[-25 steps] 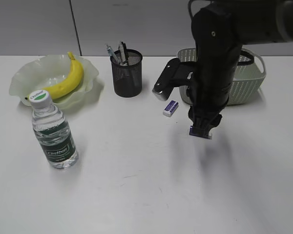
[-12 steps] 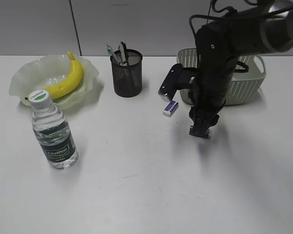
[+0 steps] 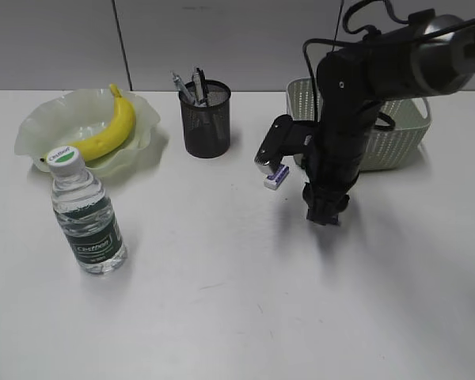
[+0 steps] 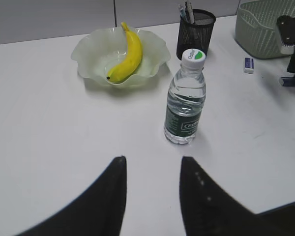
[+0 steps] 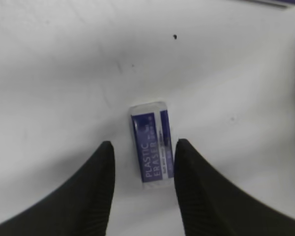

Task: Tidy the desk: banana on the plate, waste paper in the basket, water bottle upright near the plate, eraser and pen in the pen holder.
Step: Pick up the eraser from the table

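Note:
My right gripper (image 5: 144,143) (image 3: 324,214) points down at the desk (image 3: 222,301), open, with a blue-and-white eraser (image 5: 151,145) lying flat between its fingers; the right finger is almost at the eraser's edge, the left one stands apart. A second eraser (image 3: 276,176) lies left of that arm. The banana (image 3: 111,127) rests on the plate (image 3: 32,131). Just in front of the plate the water bottle (image 3: 85,214) stands upright. Pens stick out of the pen holder (image 3: 206,123). The left gripper (image 4: 153,159) hovers open and empty, short of the bottle (image 4: 185,105). The waste paper is out of view.
The basket (image 3: 396,138) stands at the back right, right behind the right arm, its inside hidden. The pen holder sits left of the arm, beyond the second eraser. A grey wall runs along the desk's far edge.
The right arm has sunk lower. The eraser seen under its fingertips earlier is now covered by the gripper in the exterior view.

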Controlling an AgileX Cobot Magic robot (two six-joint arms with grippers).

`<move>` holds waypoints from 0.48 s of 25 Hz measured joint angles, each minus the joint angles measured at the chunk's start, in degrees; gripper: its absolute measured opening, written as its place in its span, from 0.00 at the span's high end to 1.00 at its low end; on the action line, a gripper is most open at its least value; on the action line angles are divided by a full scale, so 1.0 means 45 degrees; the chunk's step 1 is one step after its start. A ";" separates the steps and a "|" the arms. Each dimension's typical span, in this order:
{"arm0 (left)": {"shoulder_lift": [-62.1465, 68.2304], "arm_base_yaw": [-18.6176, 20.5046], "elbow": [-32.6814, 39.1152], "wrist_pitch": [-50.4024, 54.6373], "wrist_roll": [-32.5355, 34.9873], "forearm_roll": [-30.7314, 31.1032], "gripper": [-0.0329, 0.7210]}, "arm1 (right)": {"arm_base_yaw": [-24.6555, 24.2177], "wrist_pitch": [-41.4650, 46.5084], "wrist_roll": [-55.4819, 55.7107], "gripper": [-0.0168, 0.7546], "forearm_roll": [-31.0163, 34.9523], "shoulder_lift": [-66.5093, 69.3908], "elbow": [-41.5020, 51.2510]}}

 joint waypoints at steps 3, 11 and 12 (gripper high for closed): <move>0.0000 0.0000 0.0000 -0.0010 0.0000 0.0000 0.59 | 0.0000 -0.0135 -0.0002 0.55 0.0028 0.0417 -0.0243; 0.0000 0.0000 0.0000 -0.0010 0.0010 0.0000 0.59 | 0.0000 -0.0207 -0.0045 0.55 0.0051 0.1173 -0.1014; 0.0000 0.0000 0.0000 -0.0010 0.0010 0.0000 0.59 | 0.0000 -0.0143 -0.0045 0.56 0.0063 0.1201 -0.1056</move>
